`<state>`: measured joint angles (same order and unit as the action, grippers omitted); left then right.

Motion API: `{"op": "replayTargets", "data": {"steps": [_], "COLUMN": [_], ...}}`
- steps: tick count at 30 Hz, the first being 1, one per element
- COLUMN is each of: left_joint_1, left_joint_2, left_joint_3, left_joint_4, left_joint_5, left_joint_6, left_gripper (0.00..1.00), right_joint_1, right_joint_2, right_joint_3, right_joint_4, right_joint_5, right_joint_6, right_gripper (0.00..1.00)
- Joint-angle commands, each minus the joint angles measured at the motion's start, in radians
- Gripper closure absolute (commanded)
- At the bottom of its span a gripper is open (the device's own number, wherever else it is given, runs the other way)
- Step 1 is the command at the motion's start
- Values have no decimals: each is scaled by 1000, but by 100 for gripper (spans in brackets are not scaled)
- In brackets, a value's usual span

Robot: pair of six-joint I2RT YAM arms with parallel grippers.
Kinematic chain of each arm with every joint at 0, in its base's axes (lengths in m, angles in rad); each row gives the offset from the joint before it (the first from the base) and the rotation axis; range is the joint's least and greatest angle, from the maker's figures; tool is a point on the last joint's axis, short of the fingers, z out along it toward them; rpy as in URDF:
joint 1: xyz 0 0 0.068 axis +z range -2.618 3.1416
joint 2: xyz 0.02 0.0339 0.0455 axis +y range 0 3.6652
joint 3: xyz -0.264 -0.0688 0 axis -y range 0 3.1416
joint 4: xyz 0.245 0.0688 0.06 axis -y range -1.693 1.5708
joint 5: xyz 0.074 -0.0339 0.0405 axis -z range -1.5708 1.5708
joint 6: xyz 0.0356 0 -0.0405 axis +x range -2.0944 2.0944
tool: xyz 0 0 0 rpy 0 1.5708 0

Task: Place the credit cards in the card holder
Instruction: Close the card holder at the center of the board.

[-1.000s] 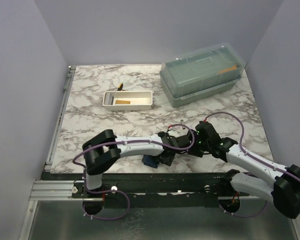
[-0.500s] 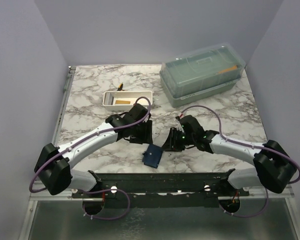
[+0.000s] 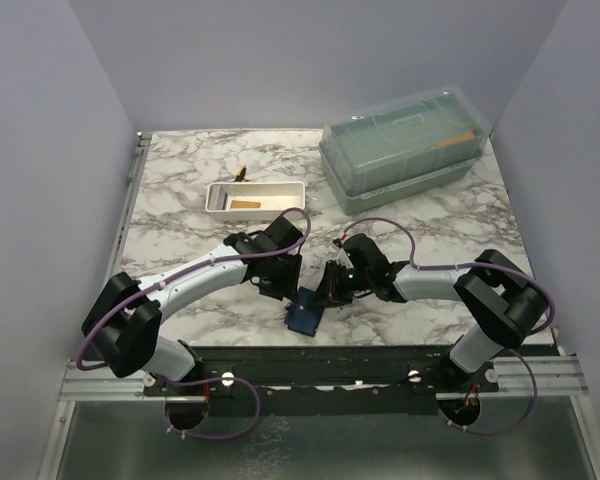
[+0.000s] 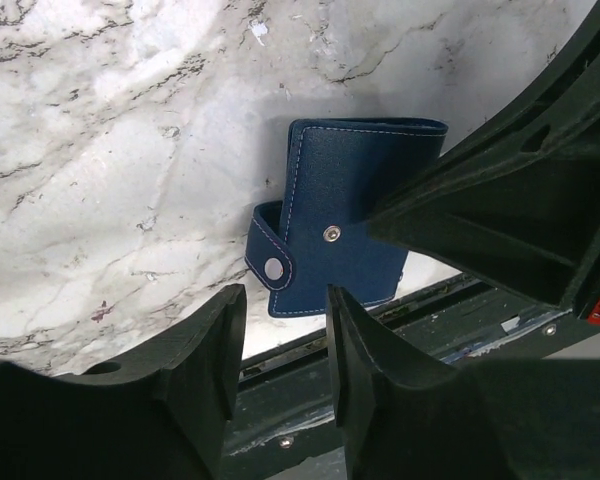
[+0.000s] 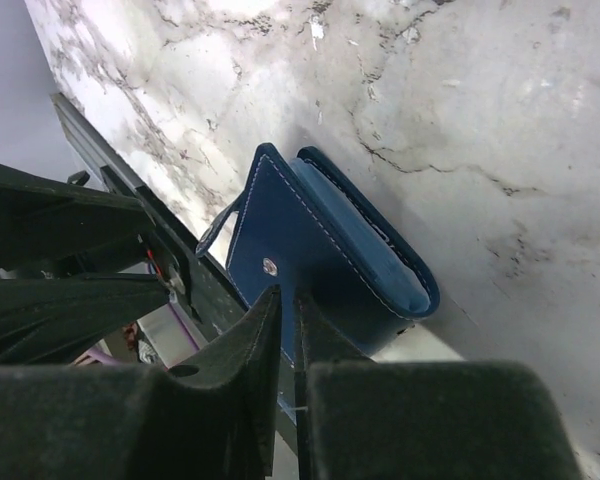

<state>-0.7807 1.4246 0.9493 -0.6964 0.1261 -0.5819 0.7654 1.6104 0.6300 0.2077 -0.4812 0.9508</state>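
Card holder (image 3: 303, 314) lies closed on the marble surface (image 3: 180, 190), low centre of the top view by the front edge, snap strap out to one side. Left gripper (image 4: 285, 300): jaws spread, hovering just beside the strap end. Right gripper (image 5: 288, 300): jaws nearly pressed together, thin slit only, tips against the cover; a pinch cannot be told. One tan credit card (image 3: 245, 204) lies in the white tray (image 3: 292, 190), upper centre-left.

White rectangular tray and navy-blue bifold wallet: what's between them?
Between white rectangular tray and navy-blue bifold wallet, the top external view shows the left arm's black tool.
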Motion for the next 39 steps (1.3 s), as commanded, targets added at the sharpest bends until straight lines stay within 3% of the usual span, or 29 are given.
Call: {"op": "replayTargets", "data": {"steps": [1, 10, 18, 28, 37, 39], "left_joint_1": [-2, -2, -4, -5, -5, -4], "left_joint_2": [21, 77, 92, 111, 104, 102], "left_joint_3": [-11, -10, -20, -14, -4, -3], "left_joint_4": [23, 31, 41, 44, 44, 47], "left_joint_5": [21, 45, 30, 29, 29, 42], "left_joint_6": [28, 51, 53, 62, 62, 67], "left_gripper": [58, 56, 72, 76, 100, 100], "right_joint_1": [6, 5, 6, 13, 20, 20], "right_joint_2": [17, 34, 49, 60, 84, 88], "right_joint_3": [18, 30, 33, 40, 47, 44], "right_joint_4": [48, 30, 33, 31, 9, 4], "right_joint_5": [-25, -17, -27, -30, -4, 2], "right_joint_6": [4, -6, -9, -12, -22, -25], "right_gripper": [88, 88, 89, 91, 92, 92]}}
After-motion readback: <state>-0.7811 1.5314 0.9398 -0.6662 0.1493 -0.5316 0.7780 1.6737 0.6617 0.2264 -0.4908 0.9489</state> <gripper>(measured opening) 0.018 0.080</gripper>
